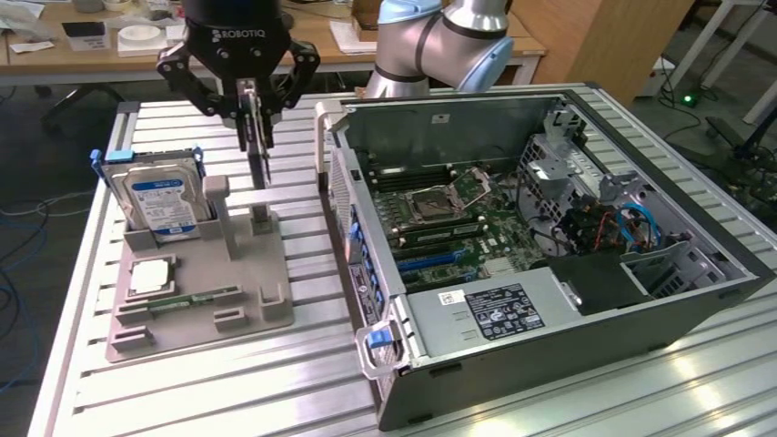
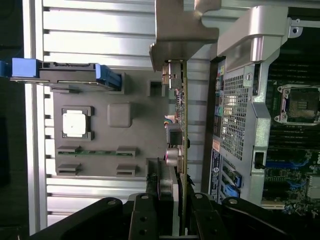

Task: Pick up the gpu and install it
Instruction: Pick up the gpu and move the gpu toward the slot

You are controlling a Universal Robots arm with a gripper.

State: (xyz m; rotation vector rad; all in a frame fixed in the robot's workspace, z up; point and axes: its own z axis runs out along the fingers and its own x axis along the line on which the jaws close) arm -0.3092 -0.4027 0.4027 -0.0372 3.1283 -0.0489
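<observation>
The gpu (image 1: 257, 150) is a thin dark card seen edge-on, hanging upright over the grey holder (image 1: 249, 314) on the table. My gripper (image 1: 250, 111) is shut on its upper edge. The card's lower end hangs in the air, clear of the holder's upright post (image 1: 261, 217). In the wrist view the gpu (image 2: 183, 125) runs as a narrow edge from my gripper (image 2: 178, 202) out to its metal bracket (image 2: 175, 47). The open computer case (image 1: 547, 228) lies on its side at the exterior view's right of the card, motherboard (image 1: 456, 223) exposed.
The grey holder also carries a blue-labelled hard drive (image 1: 164, 200), a square processor (image 1: 148, 276) and a narrow green memory stick (image 1: 195, 299). The case's near wall (image 1: 346, 182) stands close beside the card. A desk with clutter and the arm's base are behind.
</observation>
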